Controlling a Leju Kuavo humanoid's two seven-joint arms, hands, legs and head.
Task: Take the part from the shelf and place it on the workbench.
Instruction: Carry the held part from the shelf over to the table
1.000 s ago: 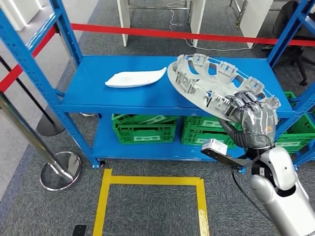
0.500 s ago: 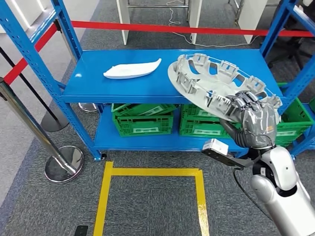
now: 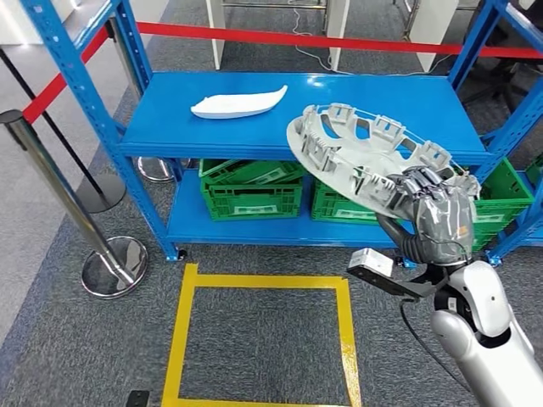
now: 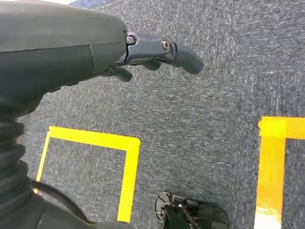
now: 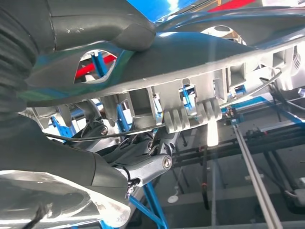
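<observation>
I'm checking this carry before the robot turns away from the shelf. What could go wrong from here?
The right hand grips the large grey part at one edge only, so most of it juts out unsupported toward the shelf; it may tilt or slip. The left hand hangs over the floor and gives no support. Swinging round, the part's far rim could hit the blue shelf upright.

The right arm (image 3: 480, 331) was smooth silver, with a black cable looping beside its wrist and a small white-topped box on a black bracket. The right hand (image 3: 442, 216) wore a glossy grey shell. The left hand (image 4: 107, 52) showed a grey ribbed cover, dark fingers (image 4: 179, 52) and silver screws.
</observation>
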